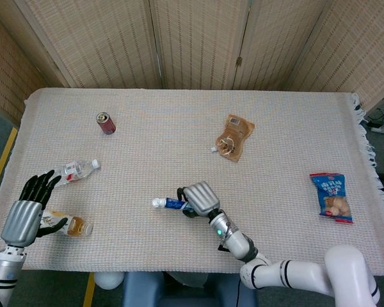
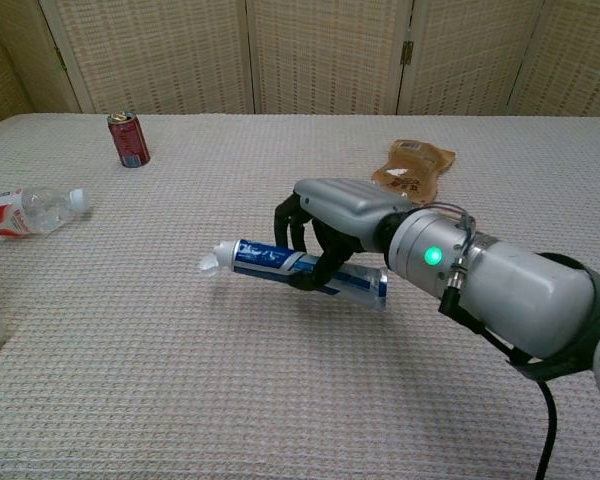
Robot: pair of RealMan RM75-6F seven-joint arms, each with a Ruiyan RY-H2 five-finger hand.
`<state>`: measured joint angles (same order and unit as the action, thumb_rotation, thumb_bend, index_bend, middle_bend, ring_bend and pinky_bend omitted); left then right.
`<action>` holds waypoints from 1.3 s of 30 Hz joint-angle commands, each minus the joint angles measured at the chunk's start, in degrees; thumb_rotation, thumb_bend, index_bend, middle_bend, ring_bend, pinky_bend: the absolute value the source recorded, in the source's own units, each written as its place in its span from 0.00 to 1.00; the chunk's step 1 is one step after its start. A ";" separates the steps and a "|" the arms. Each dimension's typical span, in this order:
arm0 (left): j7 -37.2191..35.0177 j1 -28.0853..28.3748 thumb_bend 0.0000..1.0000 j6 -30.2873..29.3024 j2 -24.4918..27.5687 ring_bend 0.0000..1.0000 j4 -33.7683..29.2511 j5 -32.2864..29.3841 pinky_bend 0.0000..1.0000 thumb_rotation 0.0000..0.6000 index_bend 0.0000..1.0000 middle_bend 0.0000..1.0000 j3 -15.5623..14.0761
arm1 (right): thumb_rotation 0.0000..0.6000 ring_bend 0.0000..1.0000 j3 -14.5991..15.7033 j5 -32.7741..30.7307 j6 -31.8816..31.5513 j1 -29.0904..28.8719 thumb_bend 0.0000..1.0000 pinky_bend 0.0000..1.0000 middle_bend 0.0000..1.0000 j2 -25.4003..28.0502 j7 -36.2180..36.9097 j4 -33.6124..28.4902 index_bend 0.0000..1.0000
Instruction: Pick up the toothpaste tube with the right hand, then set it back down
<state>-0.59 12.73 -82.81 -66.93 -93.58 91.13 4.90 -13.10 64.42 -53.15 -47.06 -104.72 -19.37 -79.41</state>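
Toothpaste tube (image 2: 300, 268): held clear of the table cloth (image 1: 179, 128), lying roughly level, white cap end pointing to the robot's left, crimped end under the palm; well in front of the red soda can (image 1: 105, 123), nearer the robot
Right hand (image 2: 332, 225): above and around the tube's rear half, dark fingers (image 2: 302, 276) curled under and about the tube body, gripping it; silver back of the hand faces up
Left hand (image 1: 27, 214): at the near left edge of the cloth, in front of the can; fingers spread apart, holding nothing; shown in head view only
Water bottle (image 1: 75, 171): on its side between can and left hand
Juice bottle (image 1: 69, 224): on its side just beside the left hand
Brown pouch (image 1: 233, 137): flat on the cloth, well right of the can
Blue snack bag (image 1: 331, 197): far right of the can, near the fringed edge
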 commanded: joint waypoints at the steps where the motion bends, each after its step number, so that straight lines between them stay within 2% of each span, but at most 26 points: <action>1: -0.90 1.73 0.24 0.40 -0.46 0.06 -0.65 1.81 0.00 1.00 0.03 0.06 0.75 | 1.00 0.68 -0.26 7.89 0.85 2.42 0.86 0.61 0.64 6.25 15.89 -4.21 0.72; 8: -0.93 5.15 0.25 1.50 -1.28 0.07 -2.69 4.55 0.00 1.00 0.02 0.06 1.78 | 1.00 0.69 1.53 20.77 -1.80 3.50 0.87 0.62 0.64 10.28 45.84 -1.43 0.73; 17: 2.34 8.80 0.25 4.62 -2.34 0.07 -6.40 7.31 0.00 1.00 0.00 0.06 1.45 | 1.00 0.69 4.60 28.34 -5.98 1.92 0.88 0.62 0.64 9.56 68.71 4.48 0.73; 24: 5.31 11.73 0.25 7.11 -4.94 0.07 -7.96 7.54 0.00 1.00 0.00 0.06 2.12 | 1.00 0.69 6.60 30.25 -7.43 0.74 0.88 0.62 0.64 8.09 76.15 7.48 0.73; 39: 8.51 16.00 0.25 9.38 -11.29 0.07 -8.14 7.95 0.00 1.00 0.00 0.06 2.43 | 1.00 0.68 7.88 29.73 -7.56 -0.91 0.89 0.62 0.65 6.39 75.48 6.94 0.74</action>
<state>7.68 28.54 -73.55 -77.99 -101.85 99.17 7.28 -5.30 94.20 -60.63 -47.96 -98.42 56.08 -72.35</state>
